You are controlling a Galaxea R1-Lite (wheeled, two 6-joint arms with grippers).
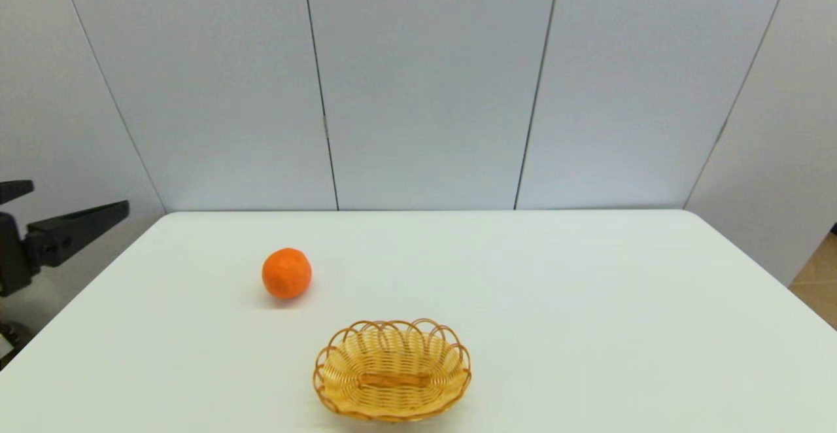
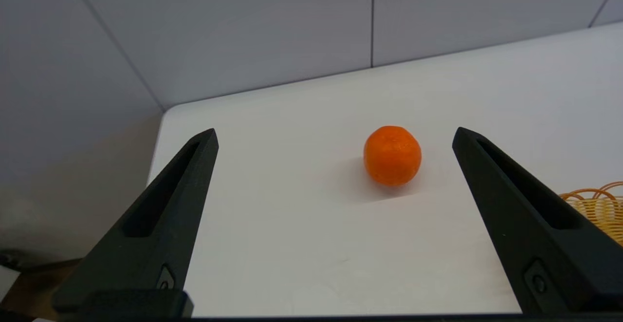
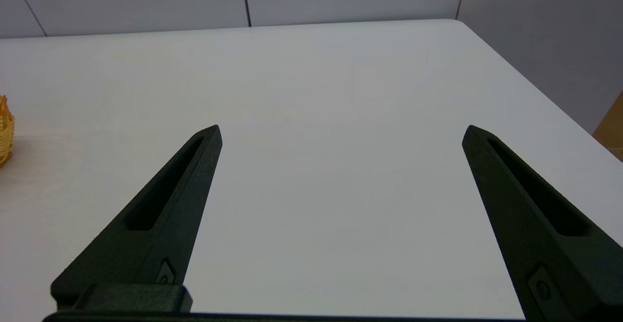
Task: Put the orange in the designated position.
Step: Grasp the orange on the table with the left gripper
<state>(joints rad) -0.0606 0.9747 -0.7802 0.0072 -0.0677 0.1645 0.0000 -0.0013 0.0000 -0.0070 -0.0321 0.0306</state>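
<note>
orange [image 1: 286, 273]: resting on the white counter [image 1: 588, 302], left of centre, apart from everything else; skin dimpled, a soft shadow beneath.
basket [image 1: 392, 368]: woven wicker with a looped rim, near the counter's front edge, in front of the orange and to its right; holding nothing.
orange to basket: near, not touching (a clear strip of counter between them).
left tool [image 2: 333, 134]: off the counter's left edge in the head view, raised and aimed toward the orange; fingers [image 2: 165, 215] spread wide, gripping nothing.
left wrist view: orange between the two spread fingers but well ahead of their tips; a bit of the basket rim [image 2: 596, 200] showing past one finger.
right tool [image 3: 340, 130]: out of the head view, parked over bare counter on the right side; fingers [image 3: 160, 220] spread wide, gripping nothing.
right wrist view: only a sliver of the basket [image 3: 5, 132] at the frame's edge, well apart from the tool.
</note>
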